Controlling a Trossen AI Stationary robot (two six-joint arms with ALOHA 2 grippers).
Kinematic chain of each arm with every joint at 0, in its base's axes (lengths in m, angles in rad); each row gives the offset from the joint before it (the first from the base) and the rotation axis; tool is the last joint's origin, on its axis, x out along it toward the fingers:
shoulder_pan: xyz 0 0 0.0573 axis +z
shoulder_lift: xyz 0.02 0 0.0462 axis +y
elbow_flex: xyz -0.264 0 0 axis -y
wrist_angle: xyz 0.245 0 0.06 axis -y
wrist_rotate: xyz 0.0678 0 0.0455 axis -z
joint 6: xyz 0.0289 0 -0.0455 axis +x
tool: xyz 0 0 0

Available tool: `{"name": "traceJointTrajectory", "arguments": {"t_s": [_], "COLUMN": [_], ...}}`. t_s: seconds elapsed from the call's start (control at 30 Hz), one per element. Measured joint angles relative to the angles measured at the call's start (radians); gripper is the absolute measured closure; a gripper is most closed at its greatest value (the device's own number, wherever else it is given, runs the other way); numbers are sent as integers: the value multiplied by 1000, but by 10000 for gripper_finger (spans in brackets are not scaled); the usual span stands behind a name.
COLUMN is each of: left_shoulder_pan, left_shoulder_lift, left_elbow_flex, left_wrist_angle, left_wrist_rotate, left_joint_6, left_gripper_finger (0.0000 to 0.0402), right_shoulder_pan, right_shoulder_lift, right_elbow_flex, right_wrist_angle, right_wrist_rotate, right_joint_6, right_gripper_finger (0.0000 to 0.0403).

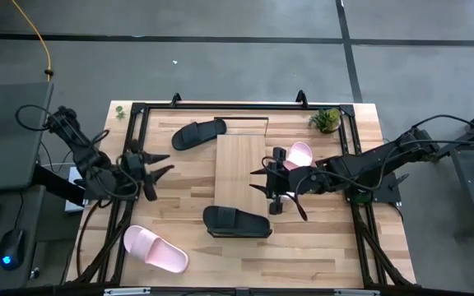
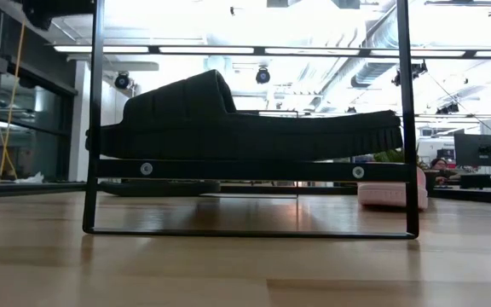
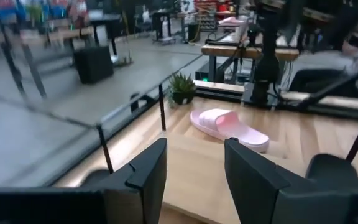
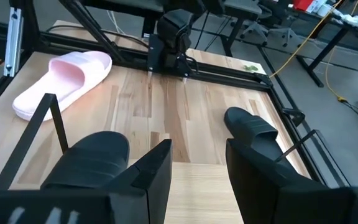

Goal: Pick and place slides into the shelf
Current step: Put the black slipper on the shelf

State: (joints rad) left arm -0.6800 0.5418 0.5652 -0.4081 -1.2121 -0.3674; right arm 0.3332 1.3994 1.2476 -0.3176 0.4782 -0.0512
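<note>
The shelf (image 1: 241, 164) is a light-wood board with a black wire frame (image 2: 409, 128) at its near end. One black slide (image 1: 237, 222) (image 2: 245, 124) rests sole-down on that frame end. A second black slide (image 1: 197, 133) (image 4: 250, 127) lies on the table by the shelf's far-left corner. One pink slide (image 1: 155, 248) (image 4: 61, 81) lies near the table's near-left corner. The other pink slide (image 1: 300, 154) (image 3: 229, 127) lies right of the shelf. My left gripper (image 1: 164, 164) (image 3: 194, 168) is open, left of the shelf. My right gripper (image 1: 260, 179) (image 4: 197, 165) is open over the shelf's right edge.
A small potted plant (image 1: 327, 119) (image 3: 182, 87) stands at the table's far-right corner. A black rail frame (image 1: 220, 105) runs around the table's edges. Bare tabletop (image 1: 183, 193) lies between the left gripper and the shelf.
</note>
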Motion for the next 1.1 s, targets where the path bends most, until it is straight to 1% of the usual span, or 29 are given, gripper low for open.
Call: {"name": "traceJointTrajectory", "arguments": {"t_s": [0.17,0.23,0.3,0.47,0.67,0.9,1.0,1.1], "left_shoulder_pan": [0,0,0,0,0,0,0,0], "left_shoulder_lift": [-98,-126,-143,-153,-153,-153,-152,-151], "left_elbow_flex": [-1,-2,-1,-3,-3,-3,-26,-49], "left_wrist_angle": [-312,-398,-454,-479,-500,-581,-564,-509], "left_wrist_rotate": [-27,-31,-40,-80,-83,-97,-100,-93], "left_joint_6": [-325,-431,-504,-535,-591,-719,-740,-739], "left_gripper_finger": [257,257,257,257,257,257,257,257], "right_shoulder_pan": [-41,-56,-68,-93,-110,-125,-124,-124], "right_shoulder_lift": [0,0,0,9,44,45,45,45], "right_elbow_flex": [0,0,0,0,0,0,0,0], "right_wrist_angle": [-3,-3,-3,-2,0,1,1,1], "right_wrist_rotate": [0,0,-3,-39,-50,-67,-67,-68], "right_joint_6": [28,29,39,55,52,52,52,52], "right_gripper_finger": [260,260,260,260,260,260,260,260]}}
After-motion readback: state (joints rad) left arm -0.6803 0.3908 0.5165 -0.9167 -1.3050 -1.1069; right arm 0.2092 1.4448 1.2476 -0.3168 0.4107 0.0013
